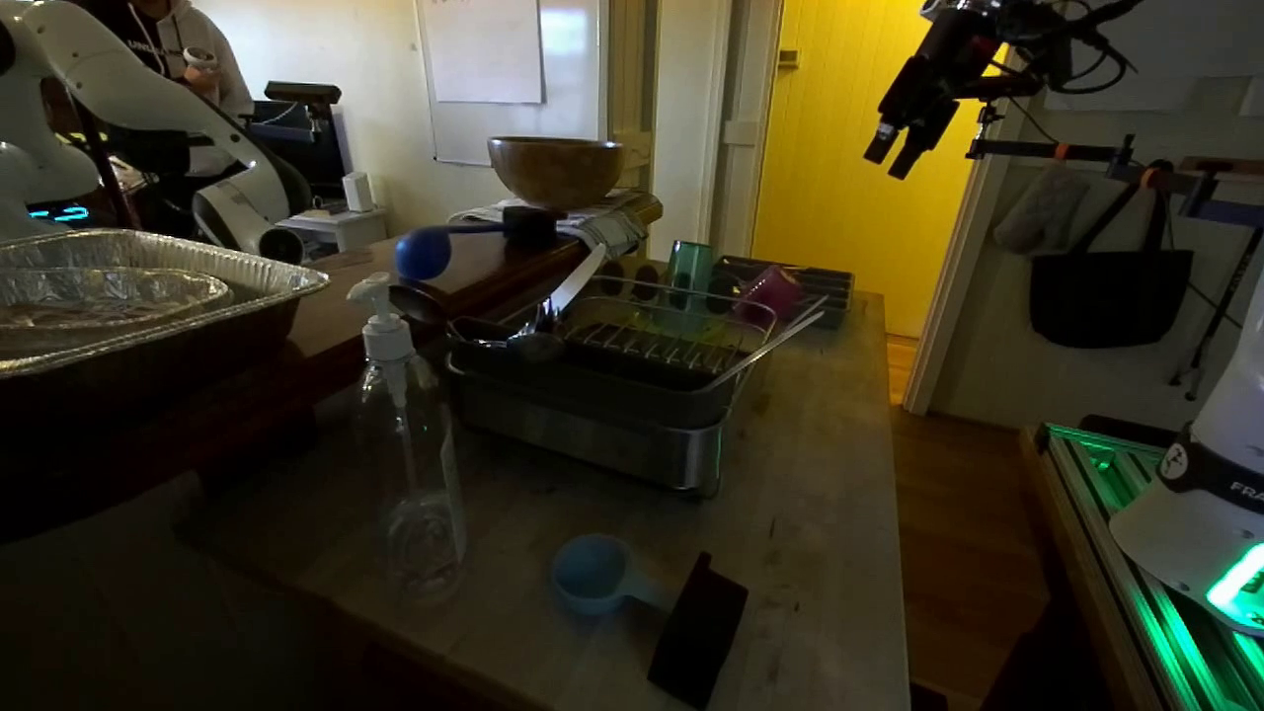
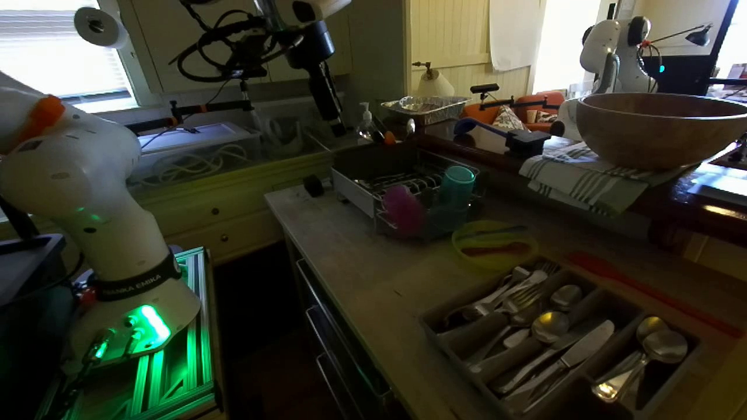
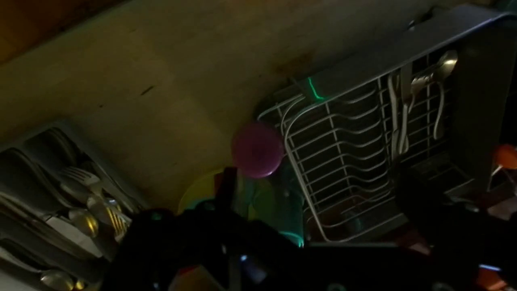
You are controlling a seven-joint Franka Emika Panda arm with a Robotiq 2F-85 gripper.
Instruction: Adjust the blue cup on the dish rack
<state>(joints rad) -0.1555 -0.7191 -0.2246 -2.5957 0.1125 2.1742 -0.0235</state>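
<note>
In an exterior view, at the far end of the dish rack [image 1: 592,434] is the blue cup [image 1: 689,263]; I should come straight down over it, pinch lightly, nudge it. Just right, the pink cup [image 1: 770,293] may crowd my descent; behind lies the cutlery tray [image 1: 839,312]. Farther right hangs my gripper [image 1: 887,164], fingers spread.

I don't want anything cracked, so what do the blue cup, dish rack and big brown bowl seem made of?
The blue cup looks like smooth, tinted plastic, since it's partly see-through, though glass is possible. The dish rack seems to be metal: grey sheen on its side, thin shiny wirework. The brown bowl is probably wood, from its mottled tone and soft gloss.
</note>
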